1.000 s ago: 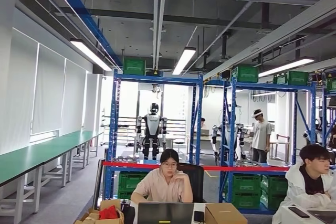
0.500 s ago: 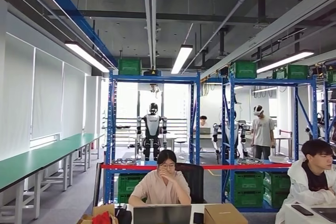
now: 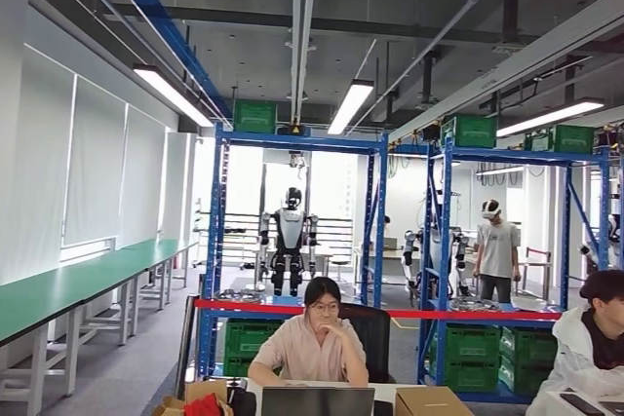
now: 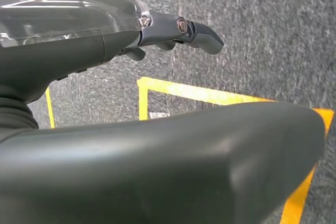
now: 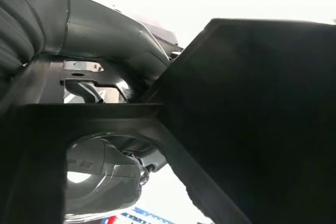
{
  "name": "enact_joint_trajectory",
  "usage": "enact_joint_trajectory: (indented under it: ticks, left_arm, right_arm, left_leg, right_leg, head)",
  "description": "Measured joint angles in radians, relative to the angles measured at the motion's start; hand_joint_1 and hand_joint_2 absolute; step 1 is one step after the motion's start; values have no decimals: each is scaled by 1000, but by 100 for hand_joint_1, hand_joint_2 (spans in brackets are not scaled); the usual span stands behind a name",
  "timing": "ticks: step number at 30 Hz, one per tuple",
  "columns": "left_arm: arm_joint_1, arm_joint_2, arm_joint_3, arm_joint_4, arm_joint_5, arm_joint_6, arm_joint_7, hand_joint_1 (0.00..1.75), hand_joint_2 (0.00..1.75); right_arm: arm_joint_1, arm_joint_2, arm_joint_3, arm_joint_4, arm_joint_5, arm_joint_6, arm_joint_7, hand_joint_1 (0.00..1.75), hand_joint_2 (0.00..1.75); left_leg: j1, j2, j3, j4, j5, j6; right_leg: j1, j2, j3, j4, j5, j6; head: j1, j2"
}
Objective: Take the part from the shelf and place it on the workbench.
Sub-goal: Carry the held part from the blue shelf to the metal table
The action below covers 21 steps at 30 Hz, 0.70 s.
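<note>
In the head view you look across a workshop hall. A blue shelf (image 3: 298, 241) stands at the centre of the frame, with a second blue shelf (image 3: 515, 260) to its right. Green crates (image 3: 253, 116) sit on the top levels, and more green crates (image 3: 250, 340) on the lowest level. Round metal parts (image 3: 237, 295) lie on the middle level of the centre shelf, above a red rail. Long green benches (image 3: 81, 284) run along the left of the frame.

A seated person (image 3: 318, 343) faces you at lower centre behind a laptop (image 3: 316, 402). Another humanoid robot (image 3: 289, 248) stands behind the centre shelf.

In the left wrist view the left robot hand (image 4: 174, 145) hangs over grey floor (image 4: 257, 35) with yellow tape lines (image 4: 198, 94). Its fingers are extended, apart, and hold nothing.

In the right wrist view the right robot hand (image 5: 115, 56) grips a dark, flat-sided part (image 5: 253, 119); the view is dim, so the part's shape is uncertain.
</note>
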<state>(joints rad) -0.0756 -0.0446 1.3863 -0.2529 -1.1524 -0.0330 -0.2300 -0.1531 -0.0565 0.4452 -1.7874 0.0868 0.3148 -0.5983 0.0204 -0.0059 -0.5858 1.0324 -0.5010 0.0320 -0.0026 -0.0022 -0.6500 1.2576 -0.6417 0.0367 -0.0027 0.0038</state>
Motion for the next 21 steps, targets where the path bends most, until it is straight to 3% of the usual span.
enact_joint_trajectory:
  ticks: [1,2,3,5,6,8,11,13,16,17,18,20,21]
  left_arm:
    - [0,0,0,0,0,0,0,0,175]
    - [0,0,0,0,0,1,0,0,175]
    - [1,0,0,0,0,1,0,0,175]
    - [1,-1,0,0,0,1,0,0,175]
    - [1,-2,0,0,0,1,-1,0,175]
    - [3,-3,0,0,0,1,-1,0,175]
    - [2,-3,0,0,0,1,-2,0,175]
    - [-2,-3,0,0,0,1,-4,0,175]
    - [-1,1,0,0,0,1,-5,0,175]
    - [1,2,0,0,0,1,-5,0,175]
    - [2,3,0,0,0,1,-5,0,175]
    - [4,4,0,0,0,1,-5,0,175]
    - [3,4,0,0,0,1,-5,0,175]
  right_arm:
    - [3,0,-3,0,-6,3,2,175,175]
    - [6,1,-5,0,-15,6,3,175,175]
    - [7,2,-8,1,-22,10,4,175,175]
    - [8,4,-16,1,-31,13,4,175,175]
    - [8,5,-19,2,-30,12,4,175,175]
    - [9,9,-25,2,-22,8,4,175,175]
    - [12,15,-30,0,-9,5,6,175,175]
    - [11,20,-30,-1,-6,5,7,175,175]
    - [14,23,-31,-1,0,2,7,175,175]
    - [15,24,-31,-1,3,0,7,175,175]
    - [15,25,-31,-1,8,-2,7,175,175]
    - [12,27,-32,-1,18,-5,7,175,175]
    - [9,28,-32,-1,22,-6,7,175,175]
  left_leg:
    - [-1,1,7,0,-6,1]
    - [-3,2,15,0,-13,1]
    - [-6,3,26,0,-21,1]
    - [-10,7,50,-3,-37,-1]
    - [-11,10,57,-5,-43,-4]
    - [-10,15,65,-9,-49,-15]
    - [-11,20,76,6,-52,-28]
    - [-10,17,37,82,-80,-34]
    - [-8,14,-77,247,-142,-47]
    - [-7,14,-97,256,-134,-51]
    - [-5,14,-98,229,-104,-54]
    - [0,13,-67,112,-12,-58]
    - [0,13,-53,57,16,-56]
  right_leg:
    - [0,0,-34,39,-5,0]
    - [1,0,-50,41,11,-3]
    - [3,-1,-46,3,50,-9]
    - [13,-15,-7,-128,142,-30]
    - [20,-22,10,-181,163,-41]
    - [30,-27,24,-223,168,-57]
    - [23,-16,53,-252,171,-67]
    - [16,-14,74,-265,169,-71]
    - [15,-9,87,-267,155,-73]
    - [14,-6,95,-267,148,-71]
    - [13,-4,105,-266,140,-69]
    - [11,-2,129,-265,122,-60]
    - [11,-1,135,-261,115,-56]
  head:
    - [0,0]
    - [0,0]
    - [0,0]
    - [0,0]
    - [0,0]
    - [0,0]
    - [0,0]
    - [0,0]
    - [0,0]
    - [0,0]
    - [0,0]
    - [0,0]
    - [0,0]
